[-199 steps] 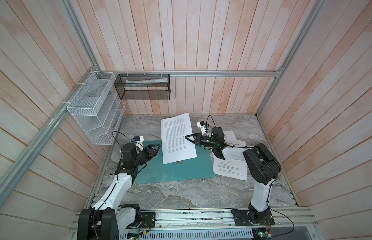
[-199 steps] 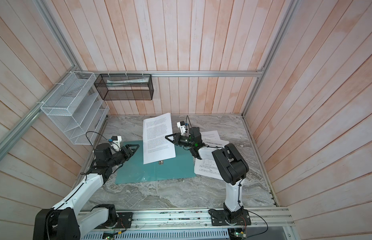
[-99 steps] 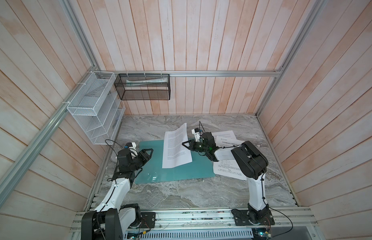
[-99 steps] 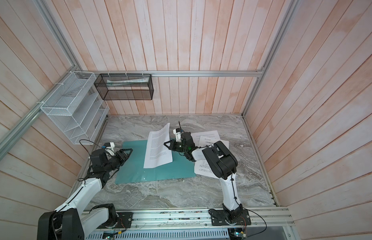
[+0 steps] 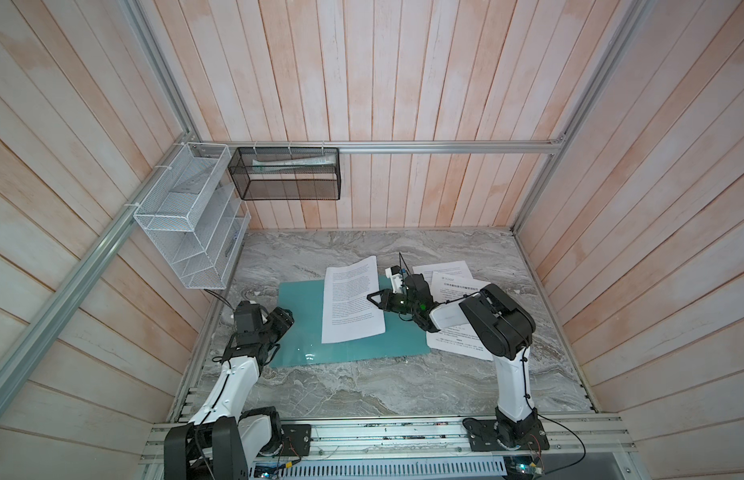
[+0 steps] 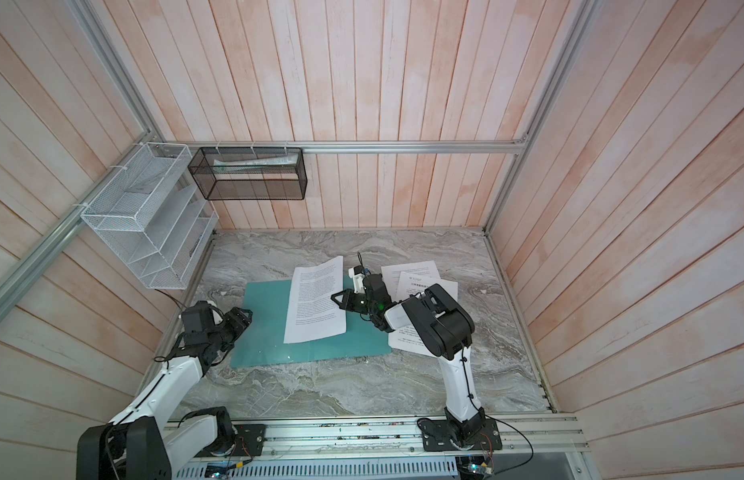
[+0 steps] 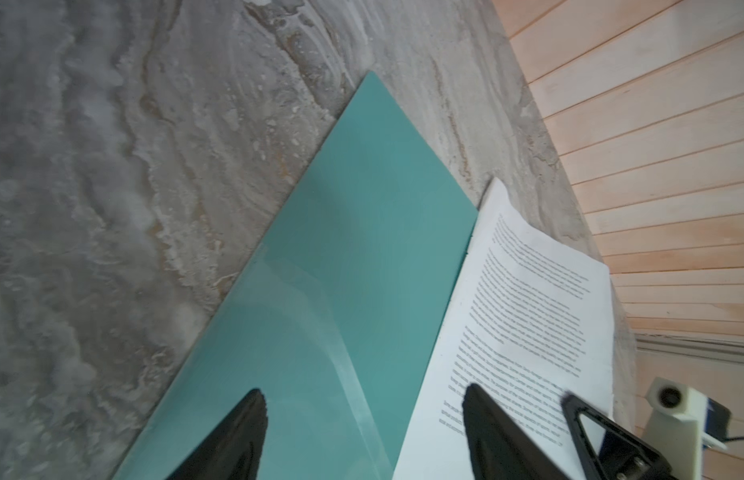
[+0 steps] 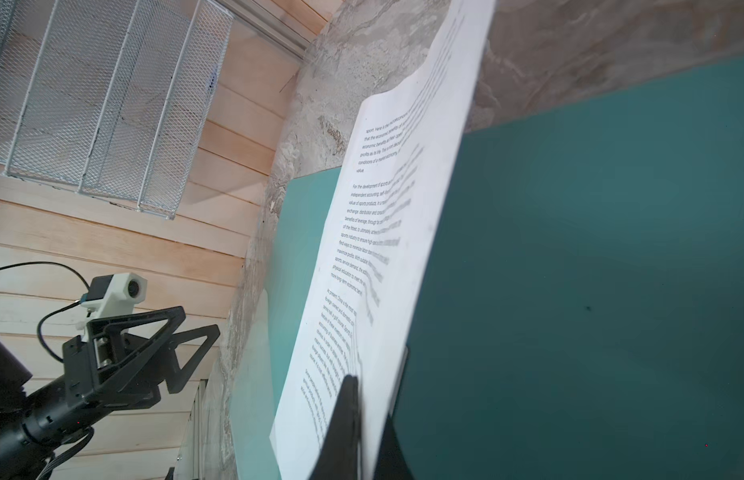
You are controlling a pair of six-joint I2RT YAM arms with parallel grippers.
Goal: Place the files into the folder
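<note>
The teal folder (image 5: pixel 403 343) (image 6: pixel 270 332) lies flat on the marble table. One printed sheet of the files (image 5: pixel 351 305) (image 6: pixel 316 303) rests across it, with its far end past the folder's far edge. My right gripper (image 5: pixel 372 298) (image 6: pixel 335 298) is shut on that sheet's right edge; in the right wrist view the gripper (image 8: pixel 370 399) pinches the sheet (image 8: pixel 387 232) above the folder (image 8: pixel 590 270). My left gripper (image 5: pixel 285 322) (image 6: pixel 241 318) (image 7: pixel 364 392) stands open over the folder's left part (image 7: pixel 341 249), holding nothing. More sheets (image 5: pixel 453 282) lie right of the folder.
A white wire-mesh rack (image 5: pixel 187 224) hangs on the left wall, and a black mesh basket (image 5: pixel 287 178) hangs on the back wall. The right arm's elbow (image 5: pixel 499 322) is over the loose sheets (image 5: pixel 457 343). Bare marble (image 5: pixel 362 390) stretches in front of the folder.
The right gripper has brought the raised sheet down onto the folder. The left gripper has drawn back toward the folder's left edge and its jaws have spread wider.
</note>
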